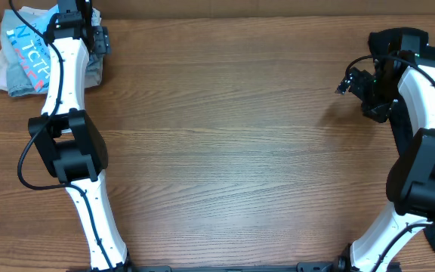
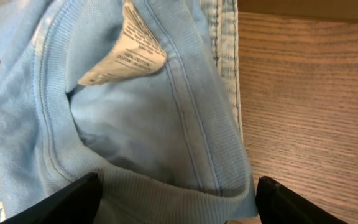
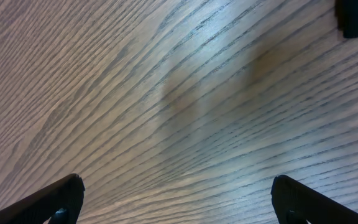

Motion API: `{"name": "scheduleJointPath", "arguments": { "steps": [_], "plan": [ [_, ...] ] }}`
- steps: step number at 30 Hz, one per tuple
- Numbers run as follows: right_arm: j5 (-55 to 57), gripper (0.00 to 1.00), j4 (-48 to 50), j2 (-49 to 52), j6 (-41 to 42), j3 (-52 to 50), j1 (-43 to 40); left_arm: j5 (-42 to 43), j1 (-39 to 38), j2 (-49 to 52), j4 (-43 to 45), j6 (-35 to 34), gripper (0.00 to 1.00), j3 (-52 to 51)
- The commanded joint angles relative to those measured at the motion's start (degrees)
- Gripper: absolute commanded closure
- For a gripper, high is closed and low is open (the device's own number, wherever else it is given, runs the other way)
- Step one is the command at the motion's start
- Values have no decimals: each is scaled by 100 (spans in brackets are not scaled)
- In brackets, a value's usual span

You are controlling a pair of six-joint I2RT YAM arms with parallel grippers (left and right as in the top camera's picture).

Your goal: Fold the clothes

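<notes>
Most likely a robotics lab bench, not a home: a wood-grain table (image 1: 225, 151) with a white-shelled left arm (image 1: 63, 75) and right arm (image 1: 429, 106) mounted at its near edge, a black cable (image 1: 23, 162) looping free, and a crumpled sky-blue T-shirt (image 1: 21, 53) as test material.

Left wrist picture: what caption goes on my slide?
Open left gripper over the collar of the blue T-shirt, white label showing.
</notes>
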Motion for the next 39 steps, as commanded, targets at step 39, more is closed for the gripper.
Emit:
{"name": "scheduleJointPath", "arguments": {
  "steps": [39],
  "plan": [
    [-2, 0, 26, -168, 44, 114, 20, 675, 275, -251, -168, 935, 15, 98]
  ]
}}
